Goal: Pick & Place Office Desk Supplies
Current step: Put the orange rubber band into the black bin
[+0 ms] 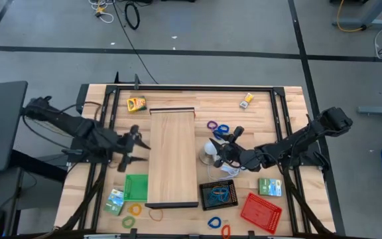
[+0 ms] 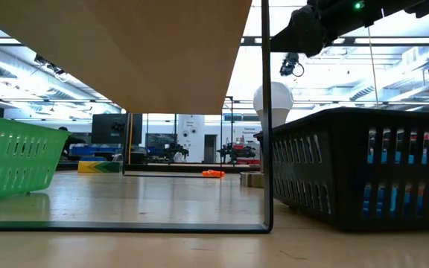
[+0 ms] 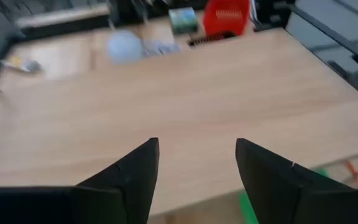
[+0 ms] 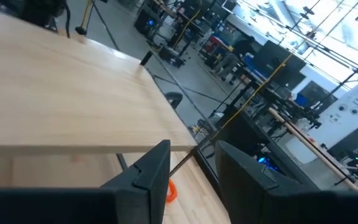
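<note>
The loose clips (image 1: 217,127) lay scattered without common axis. Left gripper (image 1: 132,147) hovered beside the board (image 1: 172,156), jaws spread; right gripper (image 1: 225,154) empty, jaws parted.

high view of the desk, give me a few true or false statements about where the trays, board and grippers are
1. The long wooden board lies between the two arms. True.
2. The red mesh tray sits on the left arm's side of the board. False: it is on the right arm's side, near the front edge.
3. The left gripper has its fingers apart and holds nothing. True; the left wrist view shows only the board between them.
4. The black mesh tray is bare inside. False: coloured loop clips lie in it.
5. The green mesh tray touches the red one. False: the board lies between them.
6. The right gripper is by a white bulb. True.
</note>
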You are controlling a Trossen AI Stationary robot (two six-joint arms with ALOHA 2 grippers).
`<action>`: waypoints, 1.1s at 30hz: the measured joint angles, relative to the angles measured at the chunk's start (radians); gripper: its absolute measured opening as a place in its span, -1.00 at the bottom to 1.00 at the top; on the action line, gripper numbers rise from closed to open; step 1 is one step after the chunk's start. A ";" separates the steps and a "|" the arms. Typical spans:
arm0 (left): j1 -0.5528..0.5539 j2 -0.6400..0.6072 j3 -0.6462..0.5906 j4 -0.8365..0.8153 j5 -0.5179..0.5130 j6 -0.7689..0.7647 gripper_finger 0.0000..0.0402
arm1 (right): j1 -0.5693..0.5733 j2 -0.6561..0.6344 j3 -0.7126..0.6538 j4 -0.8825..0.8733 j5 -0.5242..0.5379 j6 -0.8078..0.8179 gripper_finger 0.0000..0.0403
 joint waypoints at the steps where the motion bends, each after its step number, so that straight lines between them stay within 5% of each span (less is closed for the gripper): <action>1: -0.026 0.024 0.018 -0.015 -0.012 -0.021 0.11 | 0.006 -0.001 0.000 0.001 0.013 -0.001 -0.32; 19: -0.506 0.371 0.213 -0.143 -0.066 -0.634 0.10 | 0.166 -0.030 0.000 -0.040 0.258 -0.011 -0.32; 33: -0.649 0.737 0.213 0.239 -0.133 -0.737 0.10 | 0.294 -0.032 0.000 -0.001 0.467 -0.097 -0.32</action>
